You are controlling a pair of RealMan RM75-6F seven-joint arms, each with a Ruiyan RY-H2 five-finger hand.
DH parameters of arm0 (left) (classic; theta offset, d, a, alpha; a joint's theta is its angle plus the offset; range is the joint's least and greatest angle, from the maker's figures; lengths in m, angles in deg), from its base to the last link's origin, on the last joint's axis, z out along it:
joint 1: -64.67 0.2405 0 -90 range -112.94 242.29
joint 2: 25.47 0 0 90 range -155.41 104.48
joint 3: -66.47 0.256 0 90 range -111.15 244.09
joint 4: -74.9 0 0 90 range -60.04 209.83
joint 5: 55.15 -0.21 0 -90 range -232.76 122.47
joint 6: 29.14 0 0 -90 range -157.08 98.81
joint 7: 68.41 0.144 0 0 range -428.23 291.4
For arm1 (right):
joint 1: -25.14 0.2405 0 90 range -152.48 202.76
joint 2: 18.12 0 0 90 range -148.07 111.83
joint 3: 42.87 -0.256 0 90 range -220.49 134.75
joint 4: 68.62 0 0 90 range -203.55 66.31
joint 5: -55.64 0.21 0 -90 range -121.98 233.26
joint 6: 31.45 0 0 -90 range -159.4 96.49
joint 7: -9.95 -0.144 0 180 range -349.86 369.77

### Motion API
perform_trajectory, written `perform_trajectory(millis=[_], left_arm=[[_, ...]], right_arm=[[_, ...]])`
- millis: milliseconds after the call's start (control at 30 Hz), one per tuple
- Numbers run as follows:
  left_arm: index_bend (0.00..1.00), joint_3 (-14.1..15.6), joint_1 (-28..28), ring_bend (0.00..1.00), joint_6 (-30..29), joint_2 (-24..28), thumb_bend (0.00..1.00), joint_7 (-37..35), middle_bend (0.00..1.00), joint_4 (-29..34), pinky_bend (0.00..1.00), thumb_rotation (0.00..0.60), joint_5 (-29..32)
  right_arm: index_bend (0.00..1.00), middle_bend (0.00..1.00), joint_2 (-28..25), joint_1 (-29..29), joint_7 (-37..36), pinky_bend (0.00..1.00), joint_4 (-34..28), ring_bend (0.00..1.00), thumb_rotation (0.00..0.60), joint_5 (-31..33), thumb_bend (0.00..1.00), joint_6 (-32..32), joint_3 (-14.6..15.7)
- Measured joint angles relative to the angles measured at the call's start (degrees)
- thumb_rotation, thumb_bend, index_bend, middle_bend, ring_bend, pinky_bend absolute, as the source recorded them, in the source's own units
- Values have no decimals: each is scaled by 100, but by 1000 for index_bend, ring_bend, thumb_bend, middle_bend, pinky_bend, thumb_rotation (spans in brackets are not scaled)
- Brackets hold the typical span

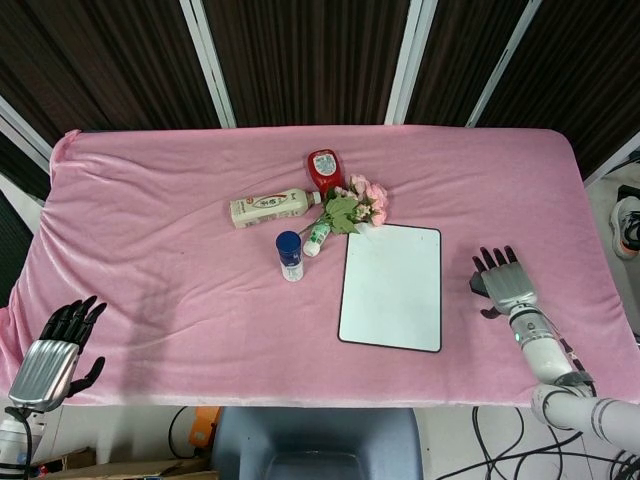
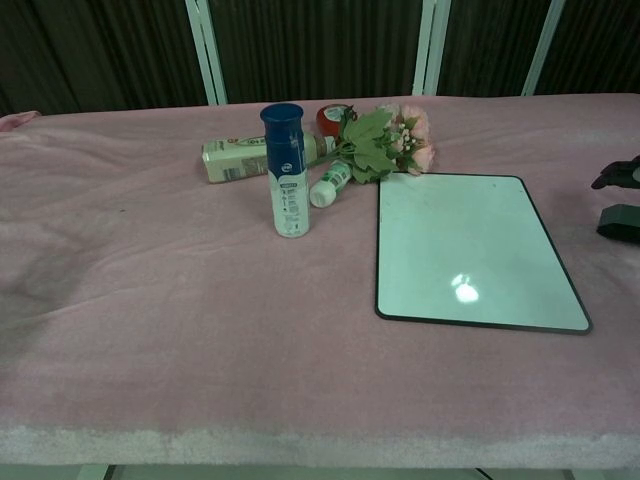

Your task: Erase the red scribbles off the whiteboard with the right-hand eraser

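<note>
Board looks clean already, no red on it in either view, so imo the wiping part is done. Eraser sits on the cloth to the right of the board, well apart from it. Right hand is over it with fingers spread, released by the look of it, tho whether a fingertip touches the eraser I can't tell.

What could go wrong: if the hand pulls back low, a finger could snag the eraser and drag it toward the near-right table edge. Soft cloth could bunch up too.

Head view shows both hands; left hand hangs off the near-left corner, open, holding nothing. Chest view misses that one entirely and only catches dark fingertips at its right edge, but shows the eraser lying flat. Bottle stands upright far-left of the board.
</note>
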Motion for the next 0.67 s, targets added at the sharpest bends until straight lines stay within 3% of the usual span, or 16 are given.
perform_trajectory(millis=[167,300,500,667], left_arm=[[0,-5,16,0,-47,9,394,-34,6,-6,97,600,-12],[0,-13,43,0,-112,9,394,-36,6,-12,97,600,-20],[0,-32,94,0,-217,2,394,-29,6,-29,96,600,-27],[0,-57,117,0,-263,-9,395,-10,6,-31,97,600,-6]], right_arm=[[0,25,-466,-355,-370,125,-835,2,600,-514,302,735,-36],[0,6,-707,-915,-673,118,-1364,0,600,-1118,302,1820,16],[0,0,-738,-2087,-1340,82,-1612,0,600,-2292,300,3678,180],[0,0,-655,-2733,-1874,57,-1519,0,600,-2750,301,4336,185]])
